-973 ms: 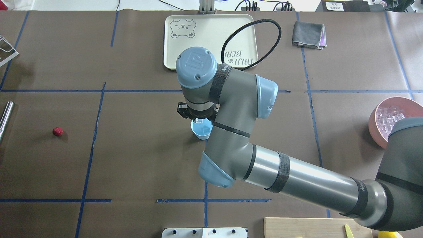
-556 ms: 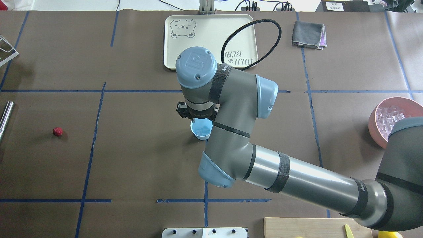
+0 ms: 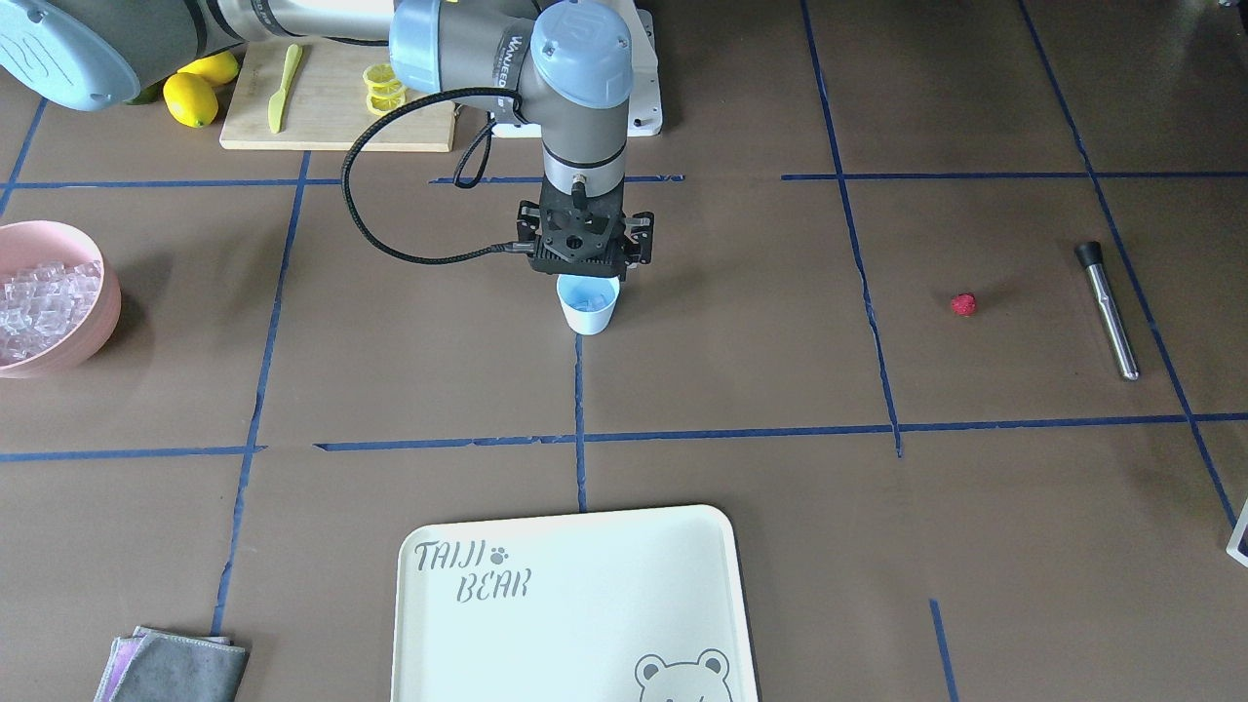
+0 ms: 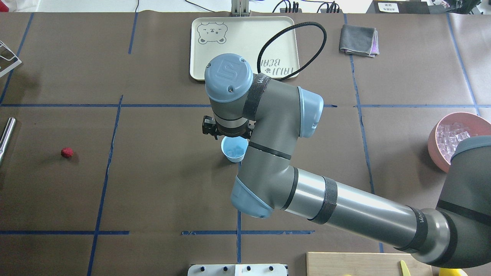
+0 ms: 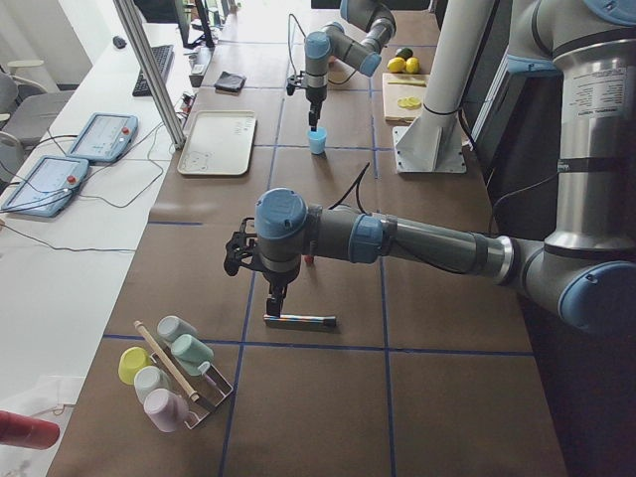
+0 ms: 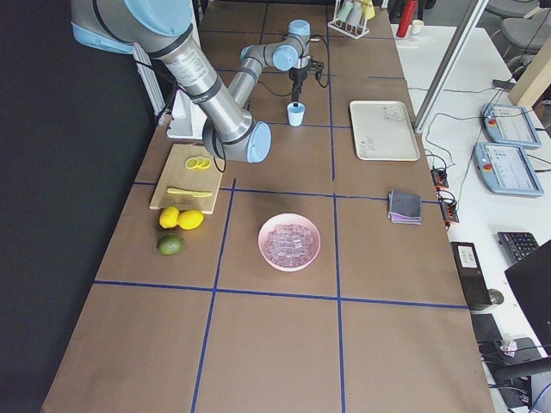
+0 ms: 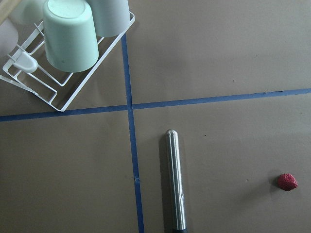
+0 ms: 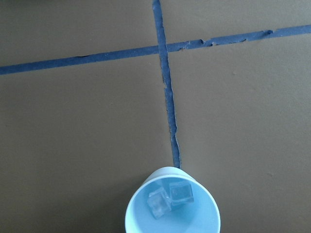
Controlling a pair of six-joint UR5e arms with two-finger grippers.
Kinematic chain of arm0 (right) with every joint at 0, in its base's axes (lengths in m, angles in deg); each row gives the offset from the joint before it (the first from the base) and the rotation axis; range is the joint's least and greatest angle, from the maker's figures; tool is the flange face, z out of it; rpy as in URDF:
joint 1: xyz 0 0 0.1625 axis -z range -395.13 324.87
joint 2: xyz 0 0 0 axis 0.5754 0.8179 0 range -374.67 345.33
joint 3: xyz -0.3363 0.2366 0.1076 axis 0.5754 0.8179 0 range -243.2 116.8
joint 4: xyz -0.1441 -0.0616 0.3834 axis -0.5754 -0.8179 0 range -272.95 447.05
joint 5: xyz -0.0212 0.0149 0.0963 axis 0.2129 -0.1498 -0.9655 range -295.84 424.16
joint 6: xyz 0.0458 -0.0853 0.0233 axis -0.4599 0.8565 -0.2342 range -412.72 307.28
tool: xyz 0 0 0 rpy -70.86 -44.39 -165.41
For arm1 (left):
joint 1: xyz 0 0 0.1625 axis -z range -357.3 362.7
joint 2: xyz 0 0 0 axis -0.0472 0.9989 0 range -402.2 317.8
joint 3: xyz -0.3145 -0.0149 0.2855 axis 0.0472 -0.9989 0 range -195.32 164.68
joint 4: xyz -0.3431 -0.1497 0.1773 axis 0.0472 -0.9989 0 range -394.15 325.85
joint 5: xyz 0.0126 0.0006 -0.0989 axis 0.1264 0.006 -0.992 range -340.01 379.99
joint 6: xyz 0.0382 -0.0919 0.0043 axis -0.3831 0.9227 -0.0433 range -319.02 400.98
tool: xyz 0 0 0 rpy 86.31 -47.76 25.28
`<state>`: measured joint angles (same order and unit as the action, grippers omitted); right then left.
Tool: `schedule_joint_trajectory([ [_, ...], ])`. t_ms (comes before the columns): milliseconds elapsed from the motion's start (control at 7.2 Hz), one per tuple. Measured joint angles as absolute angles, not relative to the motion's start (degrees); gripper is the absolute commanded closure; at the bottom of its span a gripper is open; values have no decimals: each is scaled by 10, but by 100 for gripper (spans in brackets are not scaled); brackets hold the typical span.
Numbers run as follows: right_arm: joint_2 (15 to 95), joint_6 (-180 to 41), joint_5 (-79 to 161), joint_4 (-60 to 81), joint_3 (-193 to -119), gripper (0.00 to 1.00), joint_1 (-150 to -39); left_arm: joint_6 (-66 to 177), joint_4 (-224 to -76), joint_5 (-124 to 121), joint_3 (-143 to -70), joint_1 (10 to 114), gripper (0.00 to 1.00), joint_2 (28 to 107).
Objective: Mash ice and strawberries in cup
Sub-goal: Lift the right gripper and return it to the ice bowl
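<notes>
The right gripper (image 3: 582, 263) hangs straight down directly above the cup (image 3: 588, 310), close over its mouth. Its fingers do not show in its own camera, and the outside views do not let me tell whether it is released or clenched. That camera looks into the cup and shows two ice cubes (image 8: 170, 198) lying side by side on the bottom, and nothing else in there. The cup stands upright on the desk (image 3: 760, 370), on a blue tape line, between two crossings. Well apart from it, toward the robot's left, the strawberry (image 3: 963, 304) lies alone on the bare desk, and near it lies a metal rod (image 3: 1110, 312) with a dark end, which I take to be the masher. The left gripper (image 5: 275, 296) is poised high over the desk in the side view. It does not touch the rod. Whether it is released or clenched cannot be told from there. At the far right end sits the pink bowl (image 3: 58, 363), heaped with more ice. As I judge it, the ice part of the loading is done or nearly so. The berry has yet to go into the cup, the rod has yet to be brought over, and no mashing has begun.
</notes>
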<state>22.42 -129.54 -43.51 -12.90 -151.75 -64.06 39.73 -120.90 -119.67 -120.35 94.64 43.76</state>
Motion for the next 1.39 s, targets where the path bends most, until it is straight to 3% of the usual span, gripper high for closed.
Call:
schedule_joint_trajectory([
  [417,282,-1292,-437,-135,-1594,0,-678,398,-1209,-1197,-1204,946,0,438],
  [973,542,-1099,-510,-123,-1802,0,-857,398,-1209,-1197,-1205,946,0,438],
  [1390,759,-936,-584,35,-1814,0,-962,398,-1209,-1197,-1210,946,0,438],
])
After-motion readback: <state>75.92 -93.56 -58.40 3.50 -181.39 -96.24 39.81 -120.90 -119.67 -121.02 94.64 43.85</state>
